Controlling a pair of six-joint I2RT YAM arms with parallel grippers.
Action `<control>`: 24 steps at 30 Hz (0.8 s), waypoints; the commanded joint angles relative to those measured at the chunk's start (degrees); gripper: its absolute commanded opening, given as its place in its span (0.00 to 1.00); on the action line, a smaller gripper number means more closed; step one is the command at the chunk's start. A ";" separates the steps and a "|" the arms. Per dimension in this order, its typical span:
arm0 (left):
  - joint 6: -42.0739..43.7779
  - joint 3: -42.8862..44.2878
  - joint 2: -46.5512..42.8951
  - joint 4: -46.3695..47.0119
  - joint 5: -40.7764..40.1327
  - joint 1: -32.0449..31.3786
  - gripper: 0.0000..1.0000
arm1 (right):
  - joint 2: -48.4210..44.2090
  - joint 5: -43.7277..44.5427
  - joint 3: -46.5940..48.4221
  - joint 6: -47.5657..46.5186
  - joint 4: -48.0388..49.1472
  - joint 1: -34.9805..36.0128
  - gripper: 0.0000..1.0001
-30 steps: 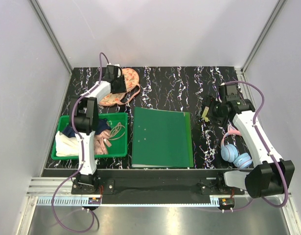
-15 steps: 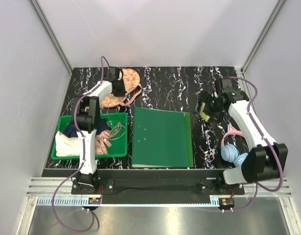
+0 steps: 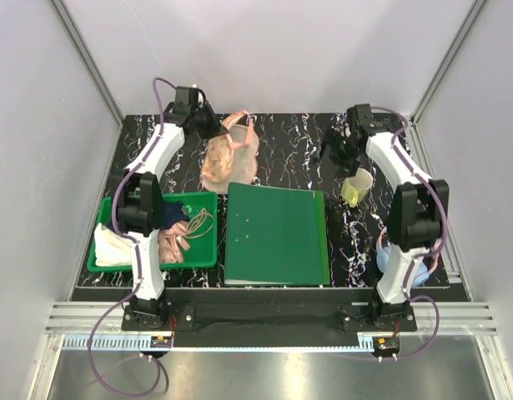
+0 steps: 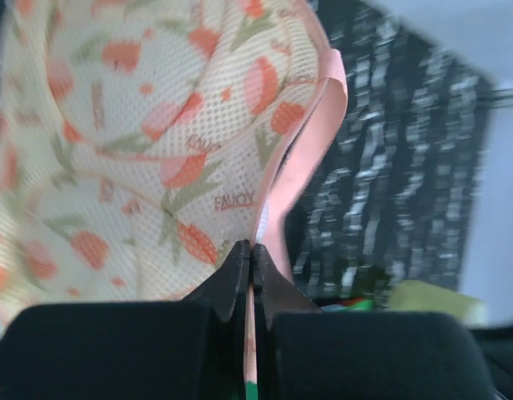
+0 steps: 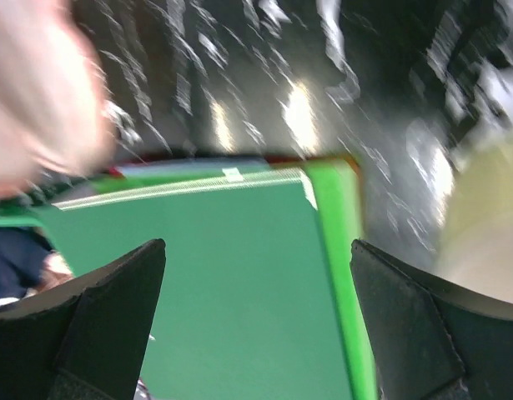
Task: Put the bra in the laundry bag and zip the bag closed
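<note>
**Bag at the back, folder in front, bin to the left**

The laundry bag (image 3: 229, 158) is at the back of the surface (image 3: 289, 142), left of centre, just behind the folder's (image 3: 277, 235) far left corner. The left pincer (image 4: 252, 254) is at the bag's far edge, clamped on its rim. The folder lies flat in the middle, towards the front. Just left of it stands the bin (image 3: 102, 265), with the bra (image 3: 179, 240) in its right half and cloths (image 3: 114, 246) to the left. The cup (image 3: 357, 186) stands just right of the folder's far right corner. The right pincer (image 5: 256, 250) is behind it and slightly left. The headphones (image 3: 386, 258) lie front right, partly hidden by the right arm.
</note>
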 commanded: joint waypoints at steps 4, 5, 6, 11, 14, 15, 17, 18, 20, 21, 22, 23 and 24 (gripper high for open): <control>-9.89 -2.19 -6.34 6.41 8.10 4.98 0.00 | 16.16 -7.49 19.37 5.49 10.66 4.75 1.00; -10.25 -4.12 -6.88 7.73 9.16 6.21 0.00 | 17.92 -7.59 21.57 5.84 10.75 5.28 1.00; -10.43 -6.75 -7.23 8.70 11.69 9.09 0.00 | 20.72 -7.24 25.25 5.93 10.75 5.72 1.00; -5.60 -12.40 -8.03 9.95 17.77 17.28 0.00 | 25.93 -8.72 31.60 6.28 12.94 8.70 0.98; -0.60 -11.70 -5.84 3.29 20.15 21.94 0.01 | 29.35 -9.43 35.56 7.07 13.12 10.20 0.96; 0.98 -11.17 -5.57 1.35 18.59 23.60 0.08 | 29.89 -9.87 35.92 7.51 13.12 10.55 0.96; 5.73 -9.06 -5.82 -5.68 14.99 24.67 0.39 | 31.03 -10.05 37.14 7.25 13.12 11.08 0.96; 7.31 -8.71 -7.92 -7.09 10.53 24.59 0.45 | 31.38 -9.79 37.50 6.99 13.03 11.69 0.96; 10.57 -8.09 -10.65 -10.08 4.54 24.06 0.64 | 32.78 -9.35 39.33 6.63 13.12 12.14 0.95; 11.27 -8.00 -13.79 -10.79 -1.76 23.19 0.74 | 33.57 -10.04 40.48 6.63 13.21 12.66 0.95; 12.67 -8.26 -15.04 -11.84 -4.78 22.57 0.82 | 34.63 -10.83 41.79 6.63 13.47 12.93 0.93; 13.38 -7.83 -16.19 -12.46 -7.16 21.35 0.84 | 36.99 -11.53 45.37 6.72 13.56 13.45 0.91; 14.00 -7.48 -16.90 -14.64 -12.40 20.73 0.84 | 38.23 -12.32 47.24 6.81 13.47 13.98 0.90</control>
